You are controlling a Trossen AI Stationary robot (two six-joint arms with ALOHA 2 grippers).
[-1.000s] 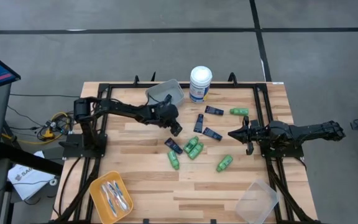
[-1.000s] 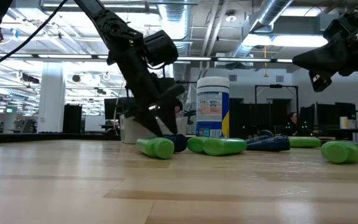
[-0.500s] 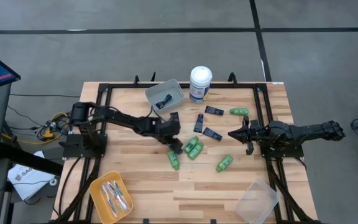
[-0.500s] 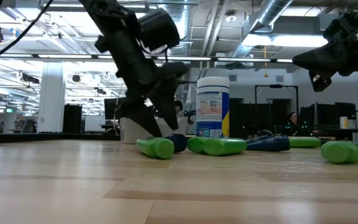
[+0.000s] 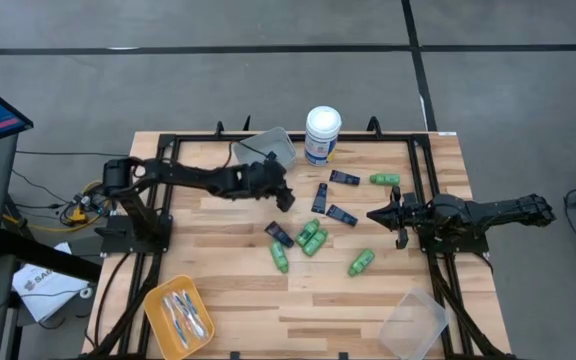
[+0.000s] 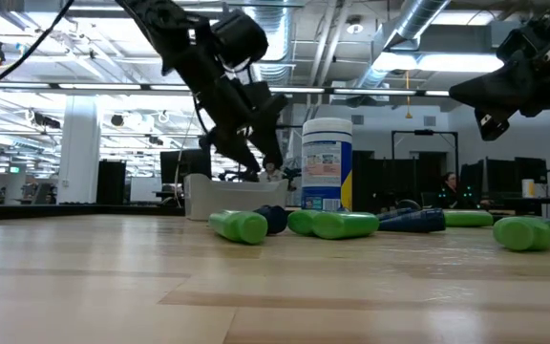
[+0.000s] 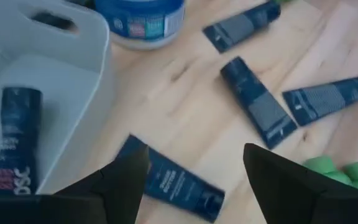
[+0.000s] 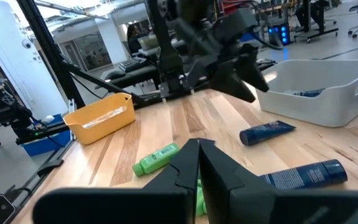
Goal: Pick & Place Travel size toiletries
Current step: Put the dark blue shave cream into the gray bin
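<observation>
1 navy tube [image 7: 16, 140] lies in the grey bin [image 5: 268, 150], and the left gripper [image 5: 284, 198] hangs beside that bin with fingers spread wide, holding nothing. Best next move is probably to drop straight onto the nearest tube [image 5: 279, 234], jaws across its narrow width, clear of the green bottles [image 5: 311, 238] touching alongside. Toiletries are flat dark navy tubes with pale labels and stubby bright green bottles, scattered mid-table; the right gripper [image 5: 375, 214] waits closed and empty at the right.

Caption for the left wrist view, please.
Open left gripper above a navy tube on the table, beside the grey bin.
</observation>
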